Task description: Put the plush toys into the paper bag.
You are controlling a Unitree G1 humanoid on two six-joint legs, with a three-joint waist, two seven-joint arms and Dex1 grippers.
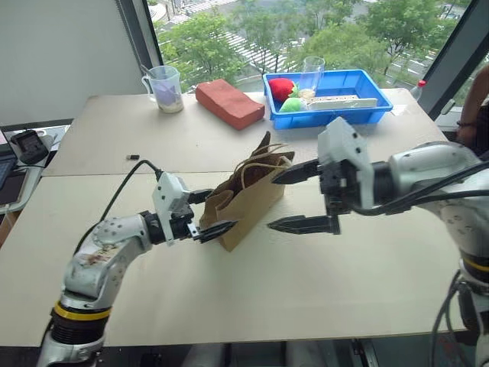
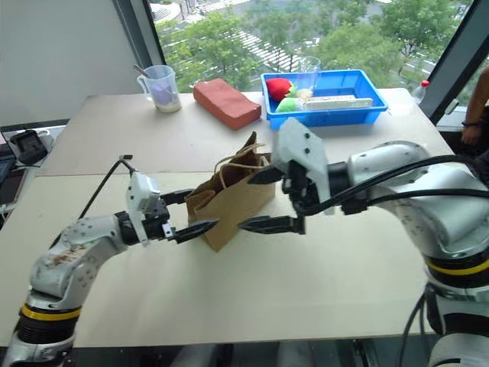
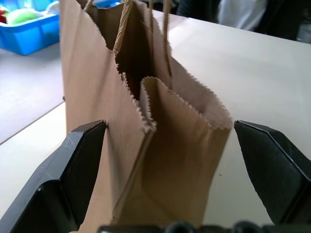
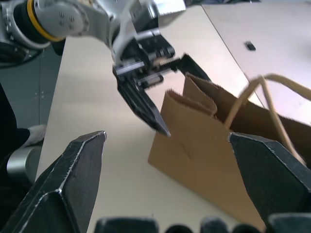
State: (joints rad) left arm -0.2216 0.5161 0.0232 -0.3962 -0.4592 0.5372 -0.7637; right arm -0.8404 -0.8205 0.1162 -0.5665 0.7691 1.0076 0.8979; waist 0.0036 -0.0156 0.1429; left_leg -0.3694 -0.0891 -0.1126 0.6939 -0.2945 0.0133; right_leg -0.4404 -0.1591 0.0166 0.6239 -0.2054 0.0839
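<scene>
With both grippers, left and right, spread wide and empty, the light, crushable paper bag looks best gripped at its stiffer folded end.

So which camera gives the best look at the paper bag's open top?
The left wrist view: the bag stands right between the open left gripper fingers, showing its serrated rim, folds and handles up close. The eye views show the whole bag from above, smaller. The right wrist view shows its side and one handle loop.
</scene>
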